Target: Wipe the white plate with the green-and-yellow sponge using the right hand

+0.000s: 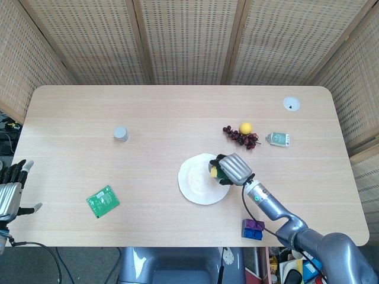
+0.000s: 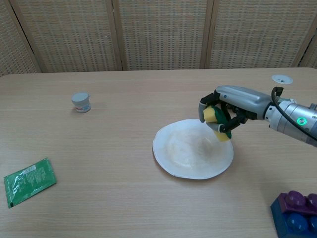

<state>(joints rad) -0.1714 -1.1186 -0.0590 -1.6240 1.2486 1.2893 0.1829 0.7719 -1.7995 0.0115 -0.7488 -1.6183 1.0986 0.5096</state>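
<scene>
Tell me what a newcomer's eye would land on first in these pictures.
First, the right hand holding the green-and-yellow sponge in its fingers at the far right edge of the white plate, near the middle of the table. Next, the lemon with dark grapes beyond the plate, and the green packet toward the robot's left. The left hand rests off the table's left edge.

Silver arms, grey-and-black hands

The right hand [image 2: 229,109] has a grey shell, black fingers, a black cable and a green wrist light; the left hand [image 1: 10,189] looks alike.
</scene>
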